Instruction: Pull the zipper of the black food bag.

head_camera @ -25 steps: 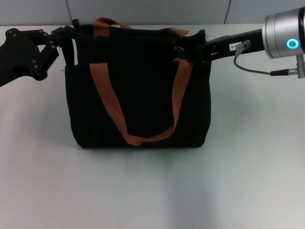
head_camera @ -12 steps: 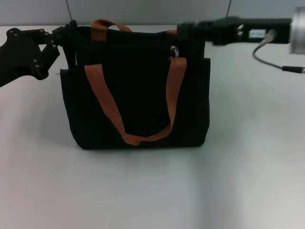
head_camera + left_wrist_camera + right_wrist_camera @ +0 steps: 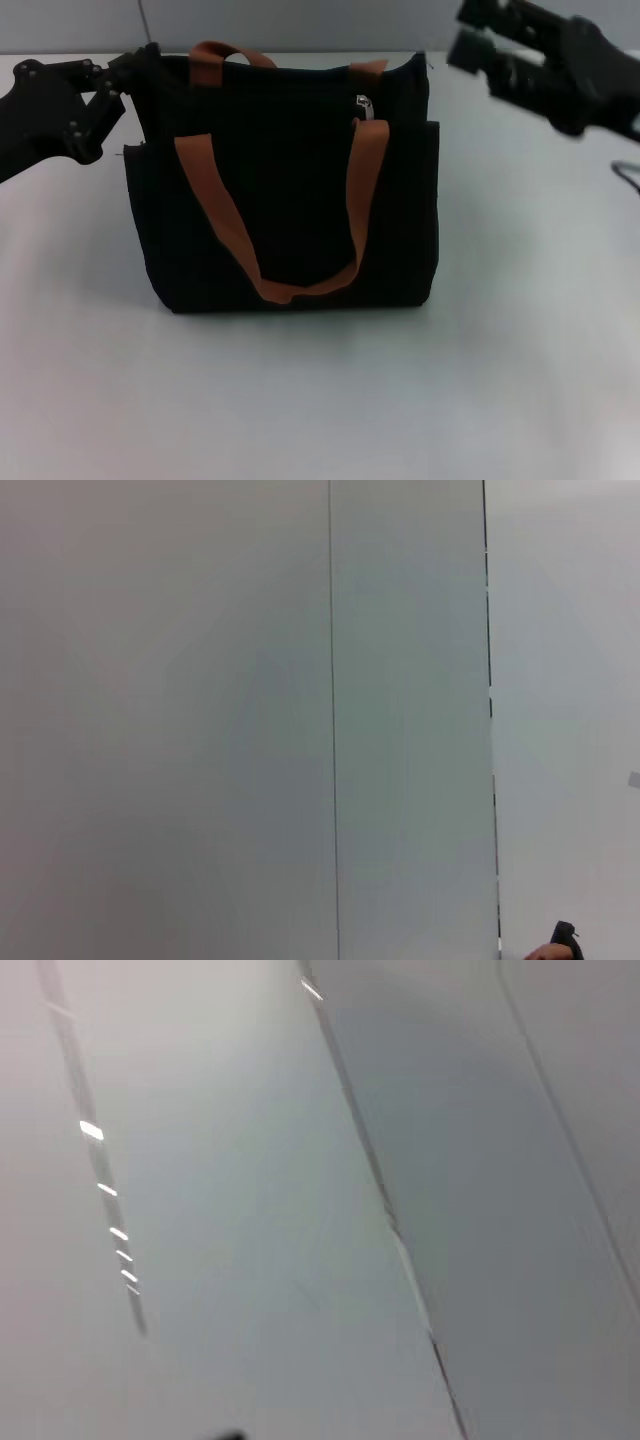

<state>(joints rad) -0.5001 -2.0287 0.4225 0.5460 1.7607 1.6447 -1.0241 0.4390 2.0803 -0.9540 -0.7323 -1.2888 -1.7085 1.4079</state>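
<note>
The black food bag (image 3: 285, 185) is standing upright on the white table (image 3: 320, 400), with its 2 orange-brown handles (image 3: 262, 215) visible: 1 is hanging down the front face, the other is poking up at the far top edge. The zipper (image 3: 363, 107), a small silver pull tab, is seen on the bag's top edge, toward its right end. The left gripper (image 3: 138, 68) is being held against the bag's upper left corner, its fingers closed on the fabric there; the zipper is lying well to this gripper's right along the same top edge. The right gripper (image 3: 478, 38) is raised off the bag, above and to the right of its upper right corner, with its 2 fingers parted and nothing between them. The zipper is sitting below and to the left of this gripper, apart from it. Mostly pale wall panels are shown by both wrist views, with a bit of the bag at the left one's bottom right.
</note>
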